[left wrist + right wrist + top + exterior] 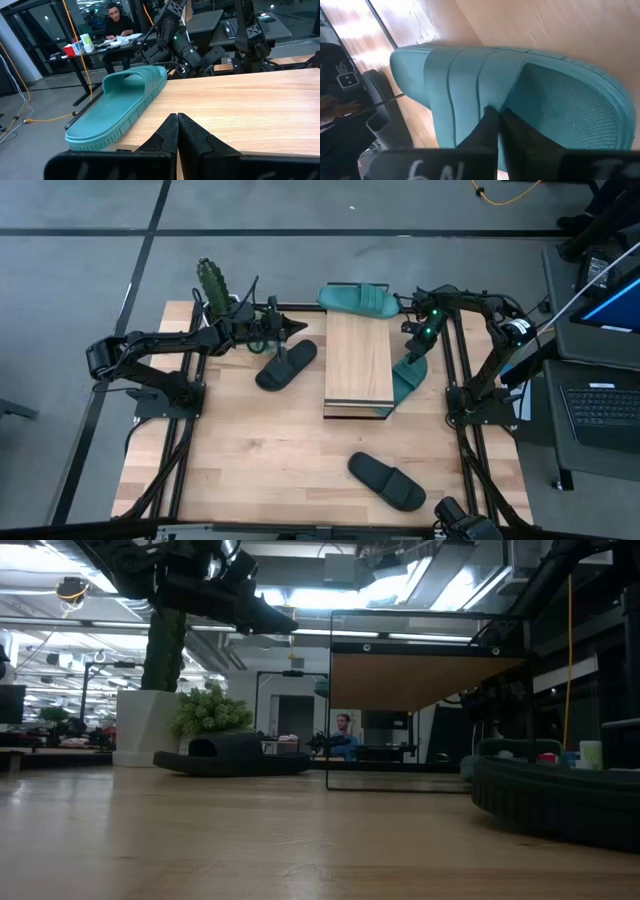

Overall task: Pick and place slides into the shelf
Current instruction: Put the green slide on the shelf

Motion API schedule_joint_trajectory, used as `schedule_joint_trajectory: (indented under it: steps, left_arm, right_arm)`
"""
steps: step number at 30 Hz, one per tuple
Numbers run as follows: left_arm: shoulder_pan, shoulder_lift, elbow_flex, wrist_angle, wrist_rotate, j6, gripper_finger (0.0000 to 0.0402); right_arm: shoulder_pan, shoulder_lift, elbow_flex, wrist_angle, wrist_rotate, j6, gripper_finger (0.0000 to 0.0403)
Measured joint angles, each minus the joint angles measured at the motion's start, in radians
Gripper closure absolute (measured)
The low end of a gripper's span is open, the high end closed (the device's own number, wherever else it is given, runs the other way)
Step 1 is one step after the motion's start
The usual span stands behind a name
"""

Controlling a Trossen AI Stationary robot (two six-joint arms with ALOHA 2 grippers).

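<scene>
Beside the shelf, right gripper pinching teal slide strap

Grey floor, desk w/ laptop nearby

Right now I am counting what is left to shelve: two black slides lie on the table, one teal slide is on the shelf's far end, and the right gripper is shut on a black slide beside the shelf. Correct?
Not quite. The right gripper is shut on the strap of a teal slide, not a black one; the right wrist view shows it. The rest stands.
</scene>
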Motion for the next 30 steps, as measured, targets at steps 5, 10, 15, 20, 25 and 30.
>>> schedule_joint_trajectory:
  steps: [5,10,15,20,25,30]
  left_arm:
    - [0.0,0.0,0.0,0.0,0.0,0.001,0.0401]
    - [0.0,0.0,0.0,0.0,0.0,0.001,0.0401]
    - [0.0,0.0,0.0,0.0,0.0,0.001,0.0401]
    - [0.0,0.0,0.0,0.0,0.0,0.001,0.0401]
    - [0.0,0.0,0.0,0.0,0.0,0.002,0.0401]
    - [0.0,0.0,0.0,-0.001,0.0,0.002,0.0401]
  right_arm:
    - [0.0,0.001,0.027,-0.036,0.014,0.001,0.0397]
    - [-0.001,0.001,0.064,-0.06,0.017,0.001,0.0397]
    - [-0.001,0.001,0.096,-0.071,0.04,0.004,0.0397]
    - [-0.001,0.001,0.128,-0.085,0.043,0.004,0.0397]
    - [-0.005,0.001,0.173,-0.124,0.066,0.004,0.0397]
    - [-0.023,0.001,0.217,-0.159,0.135,0.046,0.0397]
